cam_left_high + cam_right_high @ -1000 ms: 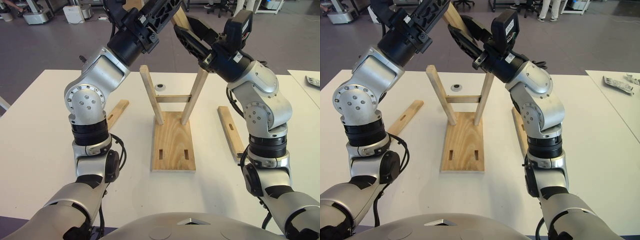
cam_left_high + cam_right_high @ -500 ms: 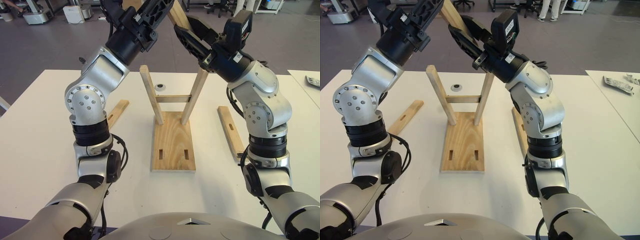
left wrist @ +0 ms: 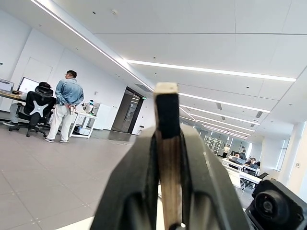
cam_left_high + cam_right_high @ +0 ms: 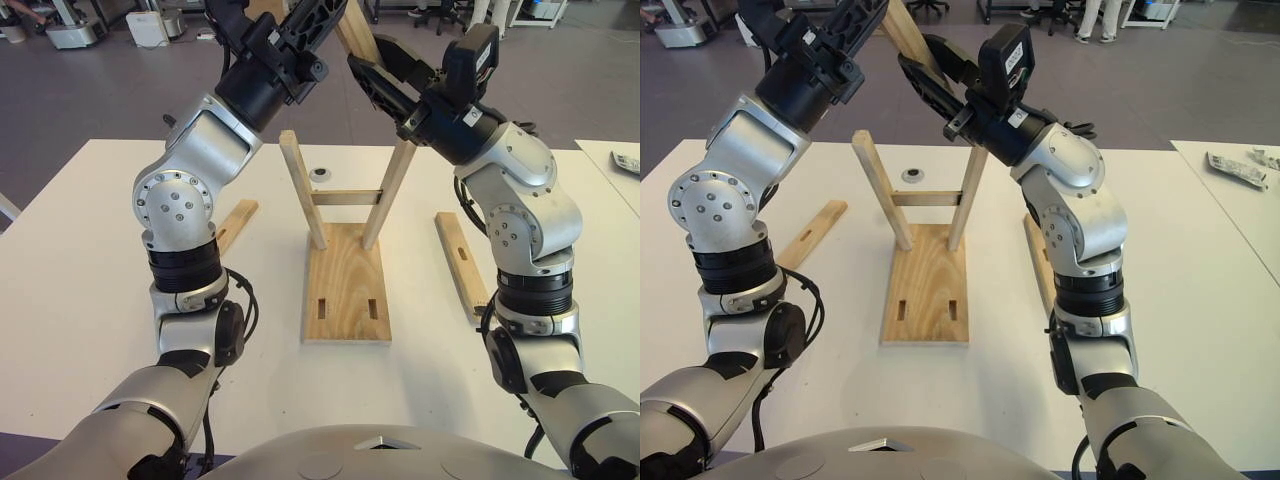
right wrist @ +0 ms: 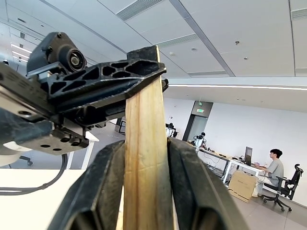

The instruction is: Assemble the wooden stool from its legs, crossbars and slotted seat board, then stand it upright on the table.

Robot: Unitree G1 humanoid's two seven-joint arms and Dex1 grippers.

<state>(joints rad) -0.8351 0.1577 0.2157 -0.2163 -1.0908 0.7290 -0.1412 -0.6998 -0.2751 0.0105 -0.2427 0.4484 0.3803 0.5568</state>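
Observation:
The slotted seat board lies flat mid-table. Two legs stand slanting in its far slots, joined by a crossbar. Its two near slots are empty. High above the far end of the board, a loose wooden crossbar is held in the air from both sides. My left gripper is shut on it, the wood clamped between its black fingers. My right gripper is shut on the same crossbar from the other side.
One loose slotted wooden piece lies on the table left of the board, another to its right. A small round fitting sits in the tabletop behind the standing legs. The room's floor and desks lie beyond the far edge.
The left gripper has closed on the raised crossbar; the right has stayed shut on it. The left arm has shifted slightly to the right and the right wrist has tilted a little. The board and loose pieces have not moved.

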